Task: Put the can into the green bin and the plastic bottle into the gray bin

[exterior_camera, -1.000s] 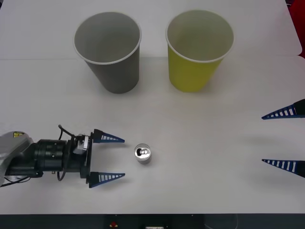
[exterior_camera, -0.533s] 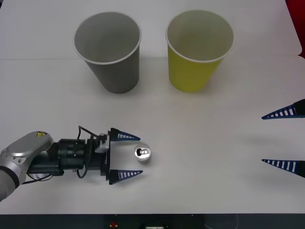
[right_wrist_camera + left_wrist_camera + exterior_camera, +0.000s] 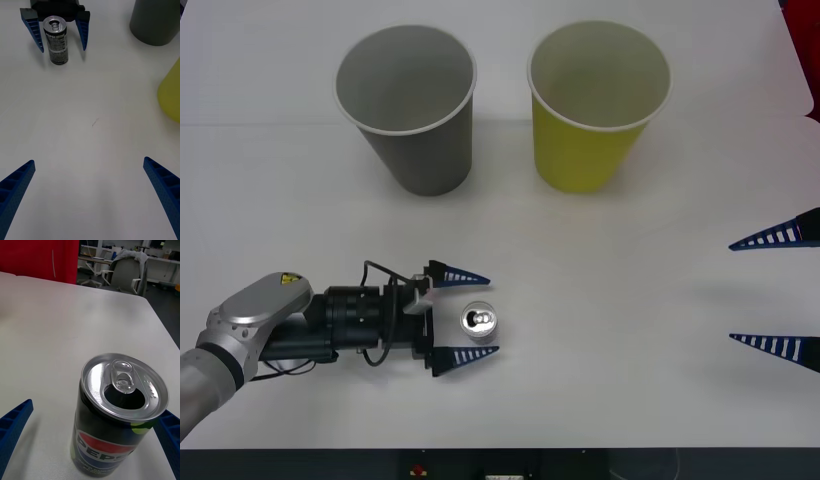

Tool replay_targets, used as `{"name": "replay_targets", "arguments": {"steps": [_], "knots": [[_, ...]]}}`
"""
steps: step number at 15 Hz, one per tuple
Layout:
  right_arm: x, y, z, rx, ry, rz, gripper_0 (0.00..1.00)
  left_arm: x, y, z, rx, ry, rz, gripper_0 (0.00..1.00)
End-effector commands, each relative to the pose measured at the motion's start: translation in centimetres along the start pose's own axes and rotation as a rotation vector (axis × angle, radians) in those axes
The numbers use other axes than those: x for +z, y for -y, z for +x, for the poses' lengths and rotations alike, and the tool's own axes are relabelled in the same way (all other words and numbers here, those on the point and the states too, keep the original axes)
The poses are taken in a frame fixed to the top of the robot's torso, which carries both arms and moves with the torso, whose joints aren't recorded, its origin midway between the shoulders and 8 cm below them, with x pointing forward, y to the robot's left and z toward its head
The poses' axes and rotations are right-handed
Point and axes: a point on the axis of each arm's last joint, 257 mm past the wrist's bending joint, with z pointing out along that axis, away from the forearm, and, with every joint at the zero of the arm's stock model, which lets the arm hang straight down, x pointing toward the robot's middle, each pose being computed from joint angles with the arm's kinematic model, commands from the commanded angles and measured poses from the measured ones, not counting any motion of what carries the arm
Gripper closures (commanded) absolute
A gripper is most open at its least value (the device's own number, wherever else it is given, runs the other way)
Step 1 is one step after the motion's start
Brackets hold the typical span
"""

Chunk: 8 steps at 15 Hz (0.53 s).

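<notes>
Item one on my white, matte worktop [image 3: 600,300]: the can [image 3: 479,321], a small upright metal cylinder with a silver lid, an opened mouth and a rounded pull-tab, its dark printed wall showing a Pepsi mark in my left wrist view. It stands near the front edge, well short of both bins. Item two: my left gripper [image 3: 470,317], lying low along the worktop with its blue ribbed wedge fingers [image 3: 461,274] spread wide, one on each side of the can; I see a gap on both sides, so nothing is clamped. Item three: the gray bin [image 3: 412,105], a tall tapered paper cup with a pale rolled rim, upright at the far left. Item four: the green bin [image 3: 593,103], the same tapered shape in yellow-green, upright just beside the gray one on its right, the two apart. Item five: my right gripper [image 3: 776,291], parked at the right edge of the worktop, its blue ribbed fingers [image 3: 166,191] splayed wide over bare surface, well apart from the can.
</notes>
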Motion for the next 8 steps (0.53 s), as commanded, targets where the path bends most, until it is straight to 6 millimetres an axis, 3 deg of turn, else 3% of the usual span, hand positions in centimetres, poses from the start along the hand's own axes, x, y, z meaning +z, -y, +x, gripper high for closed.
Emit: {"name": "replay_targets", "arguments": {"steps": [1, 2, 3, 4, 8], "knots": [[0.00, 0.00, 0.00, 0.000, 0.000, 0.000, 0.00, 0.01, -0.06, -0.06, 0.002, 0.000, 0.000, 0.00], [0.00, 0.00, 0.00, 0.000, 0.000, 0.000, 0.00, 0.03, -0.11, -0.11, 0.003, 0.001, 0.000, 0.16], [0.00, 0.00, 0.00, 0.000, 0.000, 0.000, 0.00, 0.03, -0.11, -0.11, 0.005, 0.001, 0.000, 0.65], [0.00, 0.00, 0.00, 0.000, 0.000, 0.000, 0.00, 0.03, -0.08, -0.13, 0.003, 0.001, 0.002, 1.00], [0.00, 0.00, 0.00, 0.000, 0.000, 0.000, 0.00, 0.03, -0.11, -0.11, 0.008, 0.001, 0.000, 1.00]]}}
